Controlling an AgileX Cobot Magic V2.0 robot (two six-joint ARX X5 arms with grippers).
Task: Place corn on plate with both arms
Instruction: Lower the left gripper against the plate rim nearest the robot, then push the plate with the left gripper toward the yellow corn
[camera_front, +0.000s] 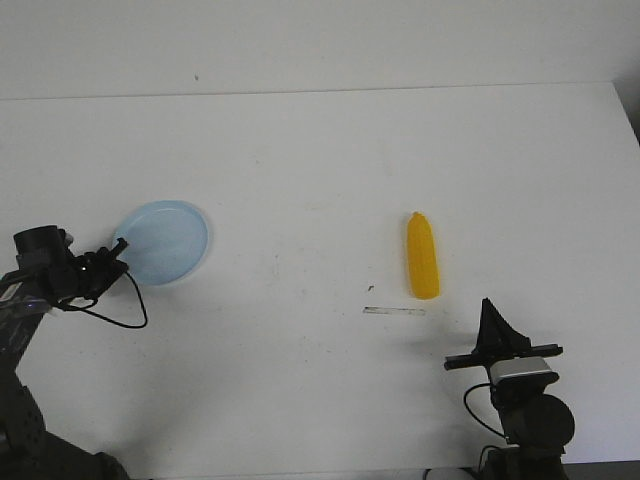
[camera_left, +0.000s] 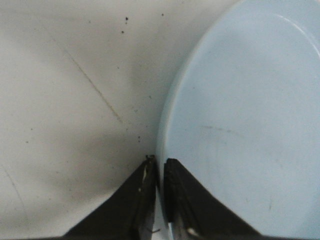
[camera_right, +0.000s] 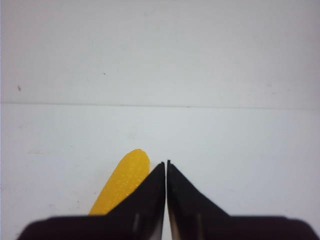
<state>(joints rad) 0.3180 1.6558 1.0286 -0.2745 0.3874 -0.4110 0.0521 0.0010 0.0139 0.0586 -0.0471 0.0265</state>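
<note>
Closest to us, the right gripper (camera_right: 166, 165) hovers above the table's near edge with its fingers pressed together on nothing, well short of the corn (camera_front: 423, 256). Further out we've got that corn lying flat on the white table (camera_front: 320, 160), far right of the plate (camera_front: 165, 240), while the left gripper (camera_left: 160, 162) pinches the plate's rim

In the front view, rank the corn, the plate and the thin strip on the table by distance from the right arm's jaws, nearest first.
From the right gripper, at the table's near right:
1. Strip: just to its left.
2. Corn: slightly farther off, beyond the strip and lying lengthwise; close to call against the strip.
3. Plate: far left, its edge pinched by the left gripper.
</note>
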